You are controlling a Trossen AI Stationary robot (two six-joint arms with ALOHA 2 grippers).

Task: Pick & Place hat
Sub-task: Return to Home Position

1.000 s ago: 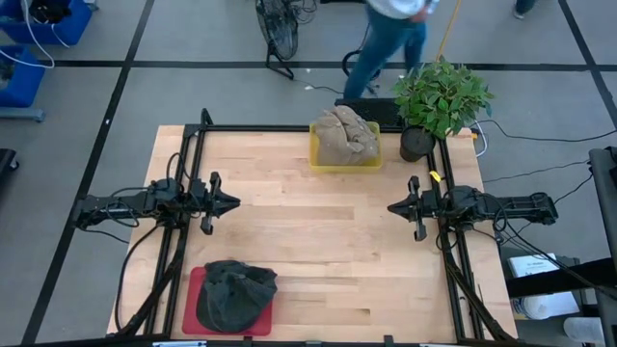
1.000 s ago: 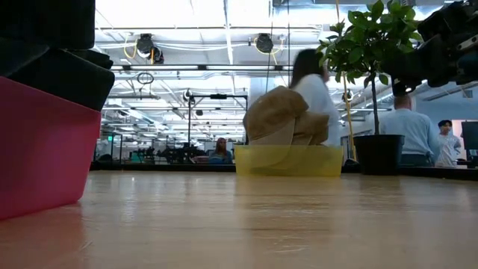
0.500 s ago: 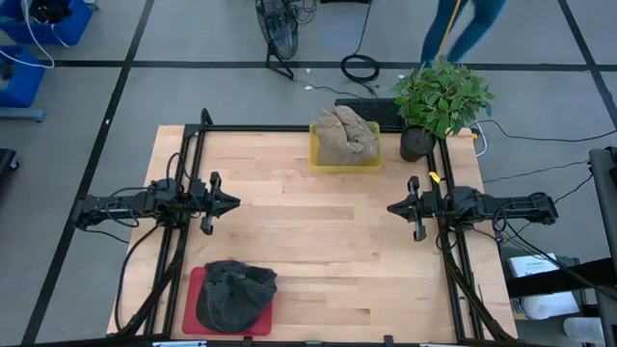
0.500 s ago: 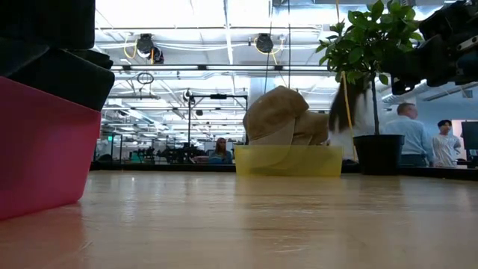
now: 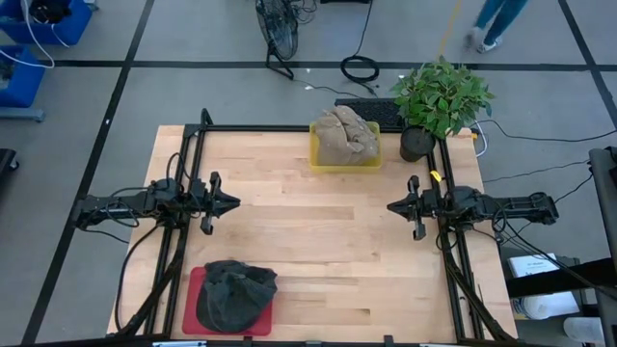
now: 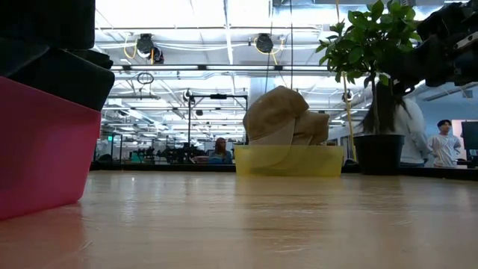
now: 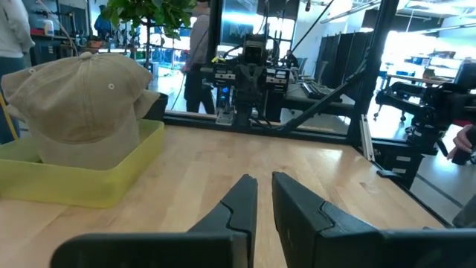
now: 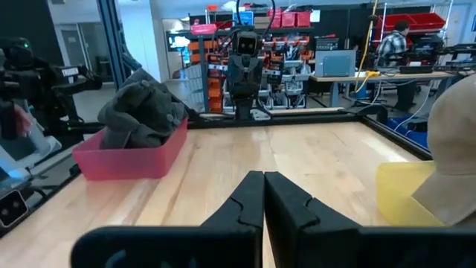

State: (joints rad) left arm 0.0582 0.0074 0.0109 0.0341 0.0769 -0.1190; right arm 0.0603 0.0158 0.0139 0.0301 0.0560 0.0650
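High view: I see the pale wooden table [image 5: 318, 251] from straight above. One dark arm lies along each side rail, and the two are well apart.
Left gripper: the left gripper [image 5: 234, 203] points inward over bare wood on the table's left half. In the left wrist view its fingers [image 7: 238, 208] stand almost together, with only a thin slit between them, and they pinch nothing.
Right gripper: the right gripper [image 5: 390, 206] points inward over bare wood on the right half, facing the left one across the middle. In the right wrist view its fingers [image 8: 245, 197] are pressed together with nothing between them.
Brown cap: the tan fabric cap [image 5: 345, 135] sits in the shallow yellow plastic bin [image 5: 343, 167] at the middle of the table's far edge. Its crown is heaped above the rim.
Black cap: the crumpled black fabric cap [image 5: 234, 294] fills the red plastic bin [image 5: 190, 318] at the near left corner.
Spacing: I read both bins as well apart from both grippers.
Plant: a leafy green plant [image 5: 442, 96] in a dark pot stands at the far right corner, near the yellow plastic bin but not touching it.
Low view: the red wall looms at the left, and the yellow plastic bin and its cap sit mid-distance.
Room: a person [image 5: 496, 19] shows on the floor beyond the table.
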